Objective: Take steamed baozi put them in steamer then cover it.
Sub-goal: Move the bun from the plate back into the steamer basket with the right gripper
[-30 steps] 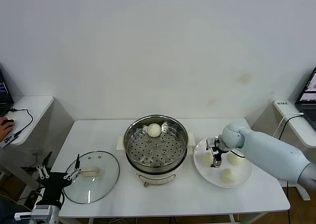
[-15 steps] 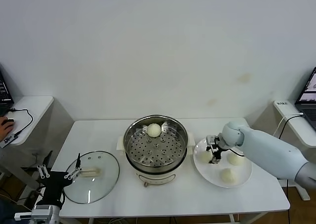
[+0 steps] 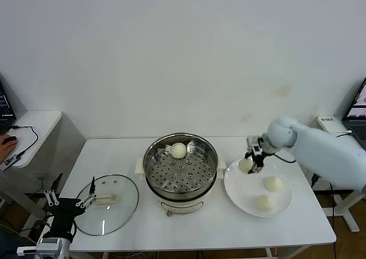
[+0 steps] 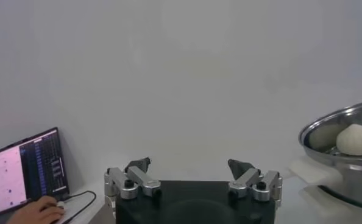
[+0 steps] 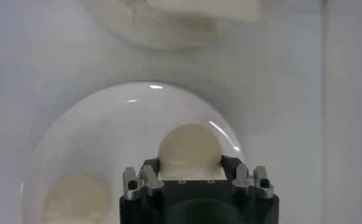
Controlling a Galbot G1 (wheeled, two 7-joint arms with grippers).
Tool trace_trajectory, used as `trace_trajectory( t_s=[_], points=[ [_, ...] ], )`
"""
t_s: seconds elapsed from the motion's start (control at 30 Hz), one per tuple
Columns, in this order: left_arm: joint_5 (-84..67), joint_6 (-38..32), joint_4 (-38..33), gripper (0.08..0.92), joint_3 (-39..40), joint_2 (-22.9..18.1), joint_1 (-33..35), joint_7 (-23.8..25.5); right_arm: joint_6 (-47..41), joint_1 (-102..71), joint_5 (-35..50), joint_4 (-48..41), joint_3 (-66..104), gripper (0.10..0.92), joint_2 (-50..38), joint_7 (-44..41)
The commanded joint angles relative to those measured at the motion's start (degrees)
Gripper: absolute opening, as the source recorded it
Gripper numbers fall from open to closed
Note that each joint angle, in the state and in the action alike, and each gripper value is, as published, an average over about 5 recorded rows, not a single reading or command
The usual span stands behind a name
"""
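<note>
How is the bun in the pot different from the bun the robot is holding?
The pale round bun in the shiny steel steamer rests on the perforated tray, touched by nothing. The pale round bun in the right gripper is pinched between the fingers and lifted above the flat white plate. The first is already in place; the second is not. Both look smooth, cream-white and about the same size.

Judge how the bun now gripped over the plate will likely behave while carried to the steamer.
The bun looks soft and smooth, so the right end effector could dent it. Its round shape suggests it may roll once released. It probably weighs little.
</note>
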Motion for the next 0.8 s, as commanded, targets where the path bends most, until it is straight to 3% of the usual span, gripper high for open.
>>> trace_trajectory(
  t_s=[0.03, 0.3, 0.8],
  points=[
    [-0.2, 0.0, -0.3, 0.823, 0.0, 0.2, 0.1, 0.0, -4.2, 22.4, 13.2, 8.6, -11.6, 0.647, -0.7, 0.6],
    [-0.8, 0.4, -0.2, 0.823, -0.4, 0.7, -0.7, 0.0, -10.0, 23.0, 22.9, 12.1, -12.1, 0.66, 9.1, 6.8],
    [-0.7, 0.7, 0.3, 0.823, -0.9, 0.2, -2.3, 0.0, -16.9, 9.6, 27.8, 2.9, -10.8, 0.662, 30.3, 17.9]
  ],
)
